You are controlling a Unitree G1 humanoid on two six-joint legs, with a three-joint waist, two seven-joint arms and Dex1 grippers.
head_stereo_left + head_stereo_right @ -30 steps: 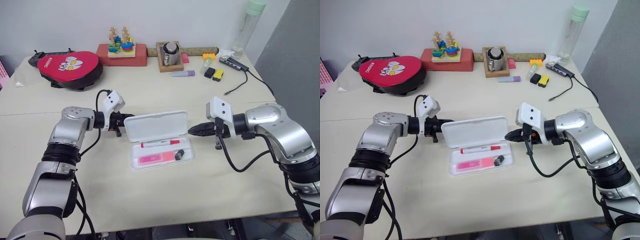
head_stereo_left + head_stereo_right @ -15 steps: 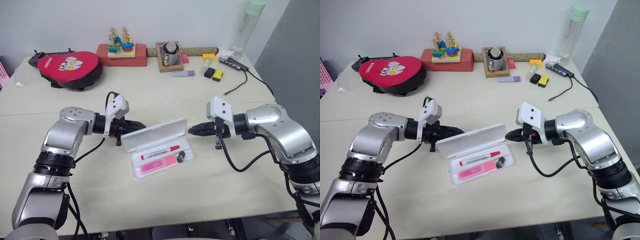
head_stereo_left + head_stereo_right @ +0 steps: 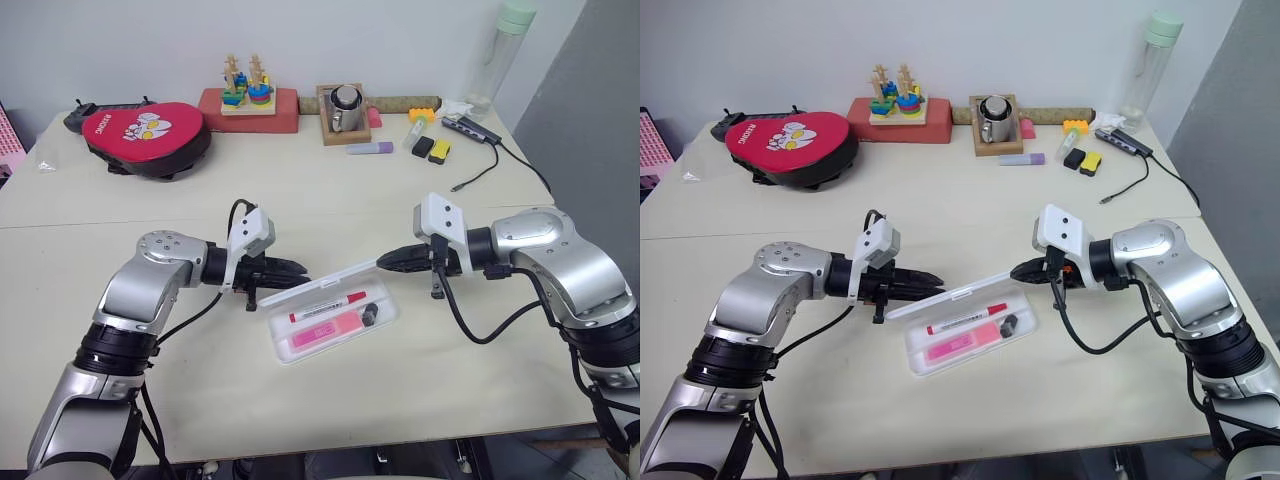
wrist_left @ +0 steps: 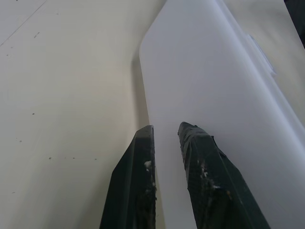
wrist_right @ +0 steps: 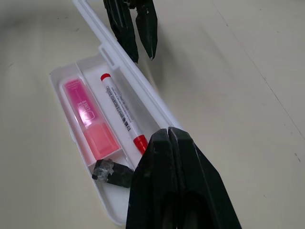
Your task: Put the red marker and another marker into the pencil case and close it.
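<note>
Counter mid-field: pencil case (image 3: 335, 318) holds red marker (image 3: 328, 306) and pink highlighter (image 3: 325, 333); lid now half-lowered. Left gripper (image 3: 297, 270), jaws slightly parted, pushes at 9 o'clock; right gripper (image 3: 385, 262) clenched, 3 o'clock. Closing underway.

The pencil case (image 3: 330, 318) looks like smooth, slightly glossy white plastic. The table (image 3: 330, 200) is matt beige, and the mug (image 3: 344, 106) is shiny metal.

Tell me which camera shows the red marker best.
The right wrist view. The red marker lies there close and mostly in view, label readable, beside the pink highlighter in the pencil case. Both eye views show it small, under the half-lowered lid. The left wrist view shows the lid's white back.
</note>
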